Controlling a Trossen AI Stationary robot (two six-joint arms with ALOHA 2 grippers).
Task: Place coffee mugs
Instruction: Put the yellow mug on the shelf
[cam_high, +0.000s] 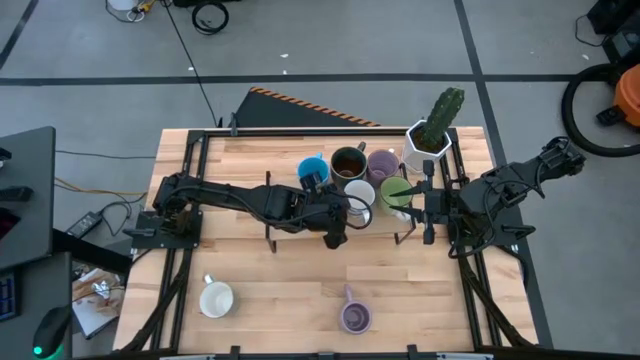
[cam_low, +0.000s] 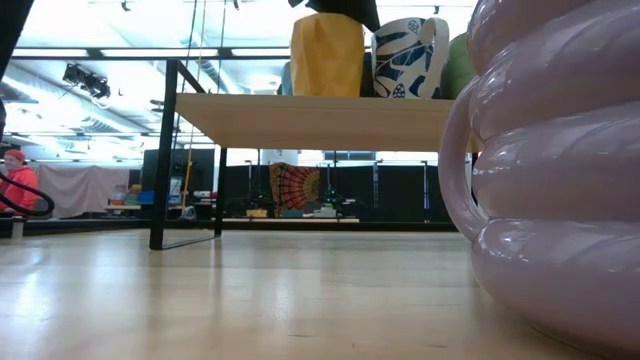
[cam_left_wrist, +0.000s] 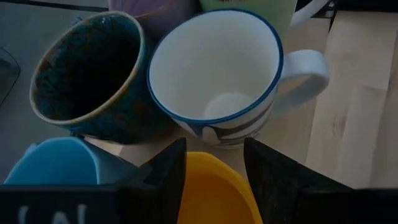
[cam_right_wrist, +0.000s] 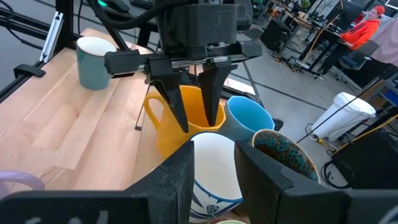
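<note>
An orange mug (cam_right_wrist: 165, 134) stands upright on a raised wooden shelf (cam_low: 300, 120), next to a white, blue-rimmed mug (cam_left_wrist: 214, 68), a dark brown mug (cam_left_wrist: 87, 68) and a blue mug (cam_right_wrist: 249, 118). A purple mug (cam_high: 383, 163) and a green mug (cam_high: 397, 190) stand on the shelf too. My left gripper (cam_right_wrist: 199, 124) points steeply down at the orange mug's mouth, fingers apart. In the high view it hides that mug. My right gripper (cam_right_wrist: 214, 149) waits partly open at the shelf's right end. My left gripper has both fingers (cam_right_wrist: 211, 99) reaching down to the orange mug's rim (cam_left_wrist: 211, 155), on the side facing the white mug. The gap between them is far wider than the mug's wall. I cannot tell whether either finger touches the mug.
On the table's near part a white mug (cam_high: 216, 298) stands at the left. A second purple mug (cam_high: 355, 317) stands nearer the middle and fills the right of the low view. A white cactus pot (cam_high: 430, 140) stands at the far right. Bare wood lies between the near mugs.
</note>
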